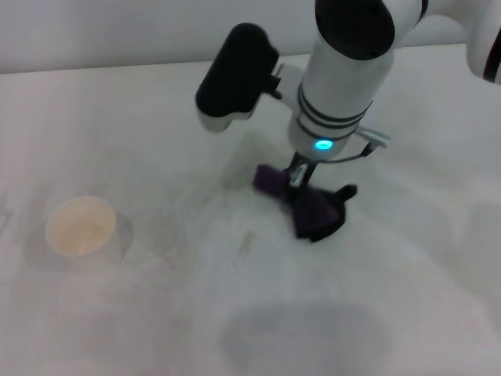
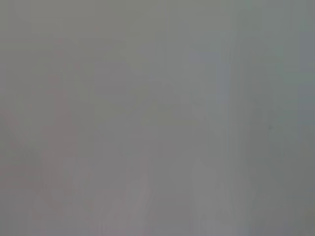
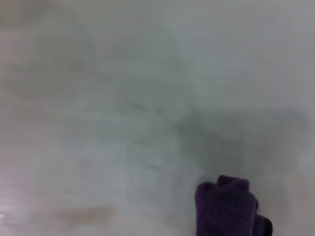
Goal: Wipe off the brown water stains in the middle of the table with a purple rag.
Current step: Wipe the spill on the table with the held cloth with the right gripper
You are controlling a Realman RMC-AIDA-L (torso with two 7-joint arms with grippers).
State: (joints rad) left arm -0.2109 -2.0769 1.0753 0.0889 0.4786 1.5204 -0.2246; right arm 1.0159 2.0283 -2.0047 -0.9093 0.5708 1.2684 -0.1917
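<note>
My right gripper (image 1: 301, 182) has its fingers clamped on the purple rag (image 1: 309, 205), pressing the bunched cloth down onto the white desk (image 1: 156, 141) near its middle. Just beside the rag, toward the near edge, a small streak of the brown water stains (image 1: 247, 240) lies on the surface, apart from the cloth. A paper cup (image 1: 81, 225) stands well off toward the left edge; my left gripper is out of view.

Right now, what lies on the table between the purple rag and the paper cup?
In the head view, a small brown water stain lies between the purple rag, under the right pincer, and the paper cup; otherwise bare table.
</note>
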